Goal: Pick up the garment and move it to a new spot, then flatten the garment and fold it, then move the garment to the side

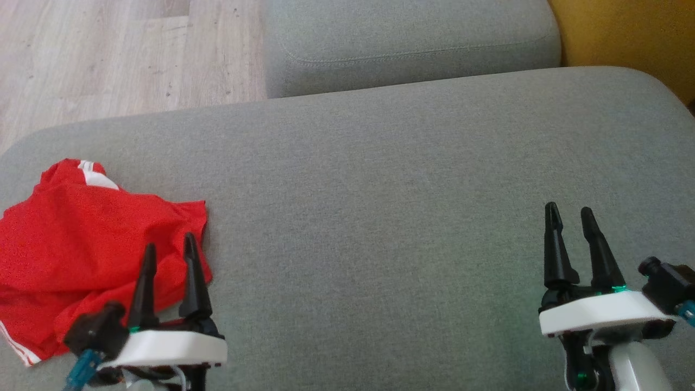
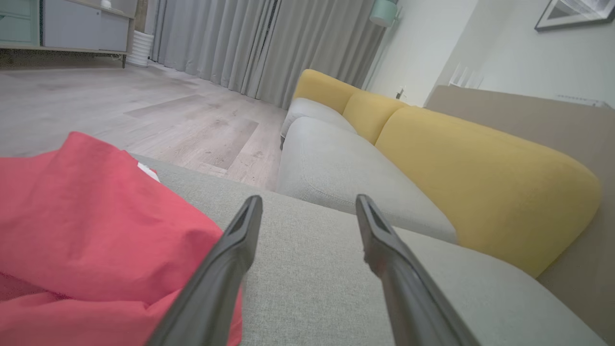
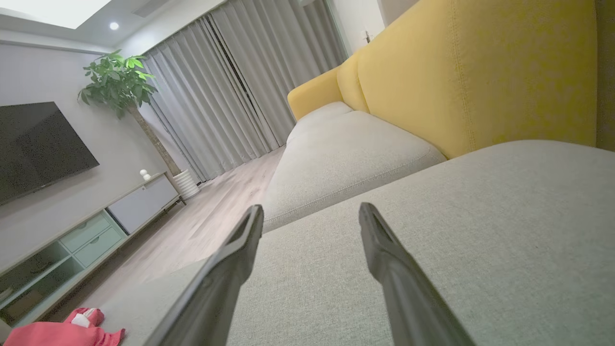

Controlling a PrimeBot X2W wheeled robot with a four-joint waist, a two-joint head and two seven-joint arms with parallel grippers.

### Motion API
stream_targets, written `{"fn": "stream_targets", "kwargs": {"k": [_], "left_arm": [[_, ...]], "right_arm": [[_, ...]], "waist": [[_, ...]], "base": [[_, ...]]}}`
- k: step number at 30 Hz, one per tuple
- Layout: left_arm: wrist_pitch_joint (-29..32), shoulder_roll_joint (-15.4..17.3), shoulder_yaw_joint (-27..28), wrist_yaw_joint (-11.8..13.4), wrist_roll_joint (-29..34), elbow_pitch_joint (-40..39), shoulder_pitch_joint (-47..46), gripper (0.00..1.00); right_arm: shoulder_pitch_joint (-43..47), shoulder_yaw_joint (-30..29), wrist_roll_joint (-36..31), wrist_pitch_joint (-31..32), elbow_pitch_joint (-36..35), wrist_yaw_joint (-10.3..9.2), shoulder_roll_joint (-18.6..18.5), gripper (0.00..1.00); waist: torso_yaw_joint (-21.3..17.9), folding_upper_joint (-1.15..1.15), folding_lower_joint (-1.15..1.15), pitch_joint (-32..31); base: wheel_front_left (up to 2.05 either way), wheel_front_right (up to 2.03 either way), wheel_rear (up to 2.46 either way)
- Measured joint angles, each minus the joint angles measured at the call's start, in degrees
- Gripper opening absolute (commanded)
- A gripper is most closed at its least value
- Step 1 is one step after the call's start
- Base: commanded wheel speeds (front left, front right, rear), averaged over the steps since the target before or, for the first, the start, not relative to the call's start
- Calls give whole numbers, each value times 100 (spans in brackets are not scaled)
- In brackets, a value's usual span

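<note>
**Left:** the red garment (image 1: 81,244) lies crumpled at the left end of the grey seat cushion (image 1: 380,217), close to its front and left edges, not yet lifted. The left gripper (image 1: 169,241) hangs over the garment's right-hand border, its fingers spread apart and holding nothing. This is probably the ready pose for a first pinch, since the cloth sits directly beside its fingers and appears partly beneath them.

**Centre:** a broad bare stretch of cushion, likely the new spot where flattening and folding would have room.

**Right:** the right gripper (image 1: 569,208) is poised low above the cushion, well apart from the garment. Its jaws are likewise spread and empty, presumably in reserve until a second corner is offered.

**Garment appearance:** thin, matte red fabric, bunched in soft folds with overlapping layers. White stripes show at the upper edge and again at the lower left hem. The outline is irregular, so which part is which cannot be told
</note>
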Motion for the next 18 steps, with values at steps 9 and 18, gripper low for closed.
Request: {"fn": "stream_targets", "kwargs": {"k": [9, 18], "left_arm": [[-180, 311, -537, 452, 761, -4, 1, 100], [-307, 520, -835, 728, 1251, -159, -3, 100]], "right_arm": [[3, 107, -837, -151, -107, 0, -1, 100], [13, 156, -1470, -290, -187, 0, -2, 100]], "waist": [[-19, 0, 0, 13], [-32, 0, 0, 13]], "base": [[0, 0, 0], [0, 0, 0]]}}
